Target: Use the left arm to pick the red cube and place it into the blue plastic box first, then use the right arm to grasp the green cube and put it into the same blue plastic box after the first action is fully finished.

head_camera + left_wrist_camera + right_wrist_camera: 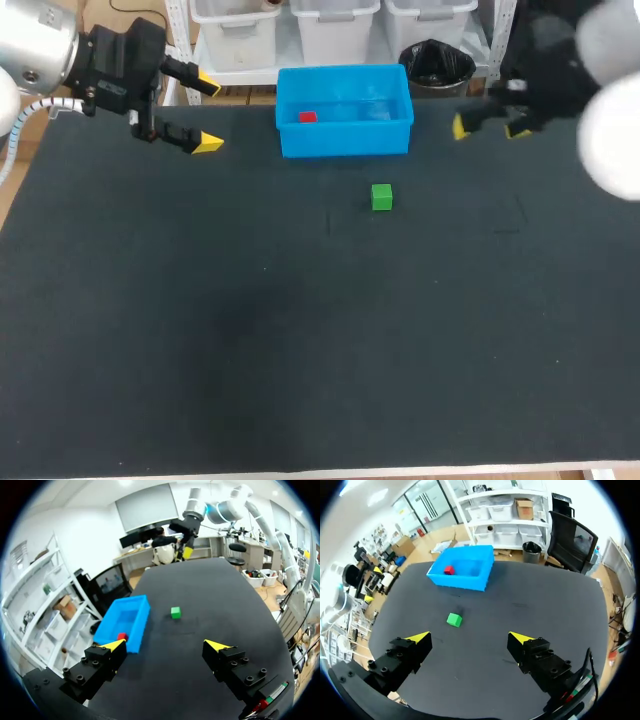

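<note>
The left gripper (207, 115) is wide open and holds nothing. It hangs above the far left part of the table (300, 350), beside the blue plastic box (345, 142). The right gripper (488, 128) is wide open too and empty, on the other side of the box. The red cube (307, 117) lies inside the box, at the end nearer the left gripper. The green cube (381, 196) sits on the table near the front of the box, not touching it.
</note>
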You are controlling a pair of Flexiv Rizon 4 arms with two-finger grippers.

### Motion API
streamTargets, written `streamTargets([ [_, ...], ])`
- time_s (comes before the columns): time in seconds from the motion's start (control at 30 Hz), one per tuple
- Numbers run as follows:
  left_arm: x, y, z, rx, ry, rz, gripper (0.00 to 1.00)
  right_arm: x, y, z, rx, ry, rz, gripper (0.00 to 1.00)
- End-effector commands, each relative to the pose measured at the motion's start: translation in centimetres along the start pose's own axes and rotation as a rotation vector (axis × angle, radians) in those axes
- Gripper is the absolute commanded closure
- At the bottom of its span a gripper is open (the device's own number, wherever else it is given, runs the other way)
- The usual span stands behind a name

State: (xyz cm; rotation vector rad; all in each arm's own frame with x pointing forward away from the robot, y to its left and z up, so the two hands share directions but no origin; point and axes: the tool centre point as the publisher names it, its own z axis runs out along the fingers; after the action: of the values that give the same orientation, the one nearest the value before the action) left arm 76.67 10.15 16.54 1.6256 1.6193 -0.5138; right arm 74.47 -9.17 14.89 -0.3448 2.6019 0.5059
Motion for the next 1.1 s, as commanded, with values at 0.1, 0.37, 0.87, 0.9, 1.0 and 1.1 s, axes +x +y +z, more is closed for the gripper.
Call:
streamTargets([
  [0.1,0.1,0.0,0.0,0.0,-0.004,0.003,0.0,-2.6,2.1,2.1,0.156,0.119,-0.007,0.0],
  [0.37,0.1,0.0,0.0,0.0,-0.004,0.003,0.0,-3.0,2.6,2.4,0.166,0.136,-0.015,0.0],
  [0.87,0.1,0.0,0.0,0.0,-0.004,0.003,0.0,-3.0,3.3,3.0,0.223,0.206,-0.047,0.0],
  [0.9,0.1,0.0,0.0,0.0,-0.004,0.003,0.0,-3.0,3.4,3.2,0.226,0.222,-0.045,0.0],
  [1.0,0.1,0.0,0.0,0.0,-0.004,0.003,0.0,-3.0,3.5,3.5,0.254,0.263,-0.048,0.0],
  [1.1,0.1,0.0,0.0,0.0,-0.004,0.003,0.0,-2.9,3.6,3.6,0.284,0.308,-0.052,0.0],
])
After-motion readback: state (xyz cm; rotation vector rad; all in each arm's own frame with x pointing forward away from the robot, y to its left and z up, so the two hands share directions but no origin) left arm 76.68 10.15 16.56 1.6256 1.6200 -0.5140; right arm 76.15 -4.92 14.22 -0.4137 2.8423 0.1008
